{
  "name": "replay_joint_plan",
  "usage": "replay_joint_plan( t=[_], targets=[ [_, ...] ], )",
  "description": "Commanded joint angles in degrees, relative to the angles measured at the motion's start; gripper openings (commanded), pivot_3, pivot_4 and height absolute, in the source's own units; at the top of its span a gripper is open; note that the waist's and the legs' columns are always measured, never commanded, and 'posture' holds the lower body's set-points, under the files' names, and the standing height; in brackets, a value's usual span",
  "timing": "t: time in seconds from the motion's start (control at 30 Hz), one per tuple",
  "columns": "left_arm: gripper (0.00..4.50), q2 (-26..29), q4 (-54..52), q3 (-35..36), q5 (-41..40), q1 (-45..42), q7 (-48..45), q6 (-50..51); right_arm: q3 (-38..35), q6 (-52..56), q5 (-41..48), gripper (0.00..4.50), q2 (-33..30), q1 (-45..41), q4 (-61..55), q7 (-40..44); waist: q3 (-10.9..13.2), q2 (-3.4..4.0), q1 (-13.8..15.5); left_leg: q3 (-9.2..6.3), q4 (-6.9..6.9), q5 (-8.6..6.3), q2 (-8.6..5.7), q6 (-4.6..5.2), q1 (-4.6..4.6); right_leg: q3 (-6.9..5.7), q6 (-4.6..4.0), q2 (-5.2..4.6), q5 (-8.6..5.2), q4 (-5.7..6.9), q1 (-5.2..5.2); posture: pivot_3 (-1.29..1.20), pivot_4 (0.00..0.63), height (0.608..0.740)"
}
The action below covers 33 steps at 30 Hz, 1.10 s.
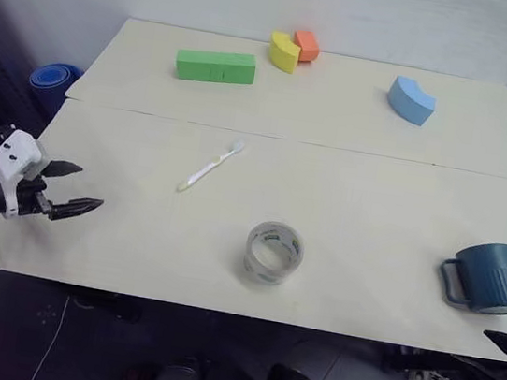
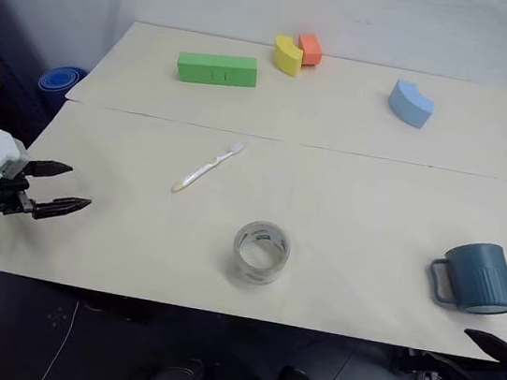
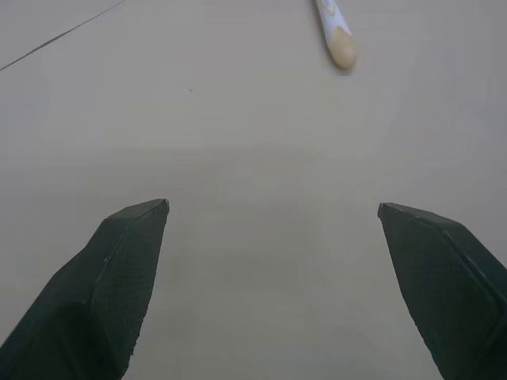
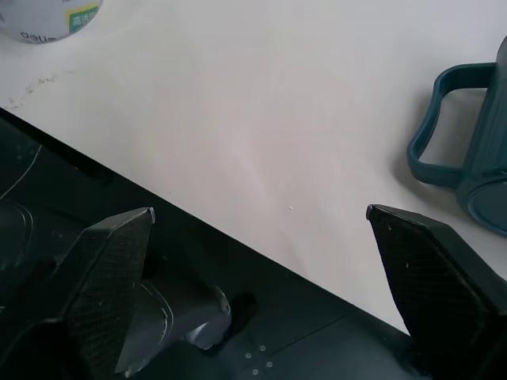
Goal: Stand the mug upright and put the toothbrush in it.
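The left gripper (image 1: pixel 72 189) hovers over the table's (image 1: pixel 355 138) left edge, pointing slantwise down toward the clear tape roll (image 1: pixel 273 251), jaws spread wide and empty. The right gripper (image 4: pixel 261 229) hangs off the front edge, also wide open, empty. The mug (image 1: pixel 491 277) lies on its side well right of the roll, handle toward it. The toothbrush (image 1: pixel 210 166) lies flat beyond the roll, to its left.

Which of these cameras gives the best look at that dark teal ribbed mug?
The left eye view: the dark teal ribbed mug shows whole, lying on its side on the table, handle toward the tape roll. The right eye view shows much the same. The right wrist view catches its handle and part of the base.
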Motion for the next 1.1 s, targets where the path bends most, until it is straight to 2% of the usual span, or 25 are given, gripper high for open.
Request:
replay_joint_plan(
  t=[0.03, 0.17, 0.33, 0.43, 0.53, 0.6, 0.73, 0.83, 0.93, 1.0, 1.1],
  targets=[
    [4.49, -0.2, -0.3, 0.4, -0.3, -1.5, 0.2, -0.6, -2.2, 0.9, 1.5, 4.5, -0.3, -0.1, -0.7, -0.4, 0.0, 0.0, 0.0, 0.0, 0.0, 0.0, 0.0, 0.0, 0.0, 0.0, 0.0, 0.0, 0.0, 0.0, 0.0, 0.0, 0.15, 0.74],
    [4.49, 0.2, -4.2, 0.7, -3.9, -2.2, -2.5, 5.1, -3.5, 3.9, 4.5, 4.5, -1.3, -0.4, -4.4, -0.8, 0.0, 0.0, 0.0, 0.0, 0.0, 0.0, 0.01, 0.0, 0.0, 0.01, 0.0, 0.0, 0.0, 0.0, 0.0, 0.0, 0.15, 0.74],
    [4.49, 4.4, -18.6, 0.0, -13.6, -3.5, -10.8, 18.7, -2.7, 15.3, 23.0, 4.5, -9.4, -9.8, -14.2, -9.6, 0.2, -0.04, -0.3, 0.05, 0.01, 0.0, 0.31, -0.01, 0.01, 0.09, -0.02, 0.01, 0.01, 0.0, -0.02, 0.0, 0.15, 0.74],
    [4.49, 5.3, -25.2, -2.6, -16.8, -5.6, -13.5, 22.9, 4.6, 19.5, 32.1, 4.5, -16.4, -19.6, -16.4, -18.7, 0.2, 0.0, -0.5, 0.1, 0.01, -0.02, 0.39, -0.04, 0.07, 0.14, -0.05, 0.05, 0.01, 0.0, -0.01, 0.0, 0.15, 0.74],
    [4.49, 7.0, -31.9, -6.8, -18.0, -7.0, -18.3, 23.5, 21.7, 22.7, 35.0, 4.5, -21.5, -36.4, -15.4, -29.2, 0.3, 0.15, -0.3, 0.09, 0.0, -0.03, 0.4, -0.06, 0.07, 0.12, -0.08, 0.08, 0.0, -0.02, -0.02, 0.0, 0.15, 0.74],
    [4.49, 7.7, -33.3, -8.8, -17.7, -8.0, -20.3, 23.1, 31.4, 25.6, 35.2, 4.5, -21.2, -47.6, -13.7, -34.6, 0.4, 0.2, -0.4, 0.12, 0.0, -0.06, 0.21, -0.12, 0.01, 0.09, -0.13, 0.17, -0.03, -0.06, -0.1, 0.0, 0.15, 0.74],
    [4.49, 7.5, -32.3, -12.4, -14.8, -11.1, -22.7, 19.9, 48.0, 35.4, 36.3, 4.5, -9.4, -72.5, -4.9, -45.9, 0.5, 0.13, -0.5, 0.2, 0.08, 0.0, 0.17, -0.16, -0.57, 0.16, -0.18, 0.19, -0.04, 0.09, -0.79, 0.0, 0.15, 0.74],
    [4.49, 6.1, -31.4, -14.3, -13.7, -13.6, -22.7, 18.5, 54.8, 42.0, 32.1, 4.5, -2.7, -83.3, 3.7, -51.3, 0.6, 0.13, -1.5, 0.65, 0.2, 0.1, 0.19, -0.19, -0.86, 0.07, -0.22, 0.26, -0.02, 0.2, -1.0, 0.0, 0.15, 0.74],
    [4.49, 4.9, -31.8, -15.1, -13.9, -14.9, -22.4, 18.4, 57.9, 46.1, 29.3, 4.5, 0.8, -88.3, 7.8, -51.8, 0.5, 0.13, -1.2, 0.61, 0.22, 0.1, 0.18, -0.17, -1.03, 0.01, -0.21, 0.24, -0.02, 0.22, -1.1, 0.0, 0.15, 0.74],
    [4.49, 4.4, -32.6, -15.2, -14.1, -15.1, -22.0, 18.8, 59.6, 47.7, 28.0, 4.5, 1.9, -89.5, 7.9, -49.9, 0.5, 0.12, -1.2, 0.49, 0.44, 0.07, 0.17, -0.13, -1.52, -0.1, -0.21, 0.24, -0.02, 0.35, -1.48, 0.0, 0.15, 0.74],
    [4.49, 3.3, -33.0, -15.3, -13.7, -15.5, -21.0, 18.3, 62.8, 49.3, 25.4, 4.5, 2.8, -89.0, 6.6, -47.2, 0.5, 0.12, -1.4, 0.54, 0.47, 0.02, 0.14, -0.08, -1.71, -0.08, -0.2, 0.24, -0.01, 0.44, -1.74, 0.0, 0.15, 0.74]
  ],
)
